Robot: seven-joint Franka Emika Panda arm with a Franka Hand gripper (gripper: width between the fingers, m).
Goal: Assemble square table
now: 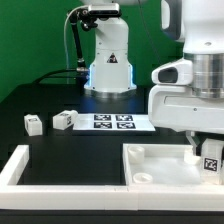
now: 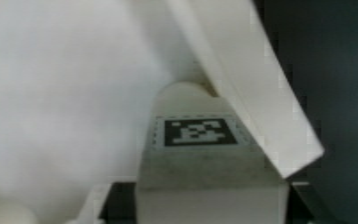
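The square table's white slab lies at the exterior view's lower right, raised rim up. My gripper hangs over its right part, shut on a white leg block whose black-white tag faces the camera. In the wrist view the leg block fills the gap between my dark fingers, its tag showing, and my gripper holds it just over the slab's flat surface beside the raised rim. Two more leg blocks lie on the black table at the left.
The marker board lies flat in the middle of the table, in front of the robot base. White border bars run along the left and front edges, next to the slab.
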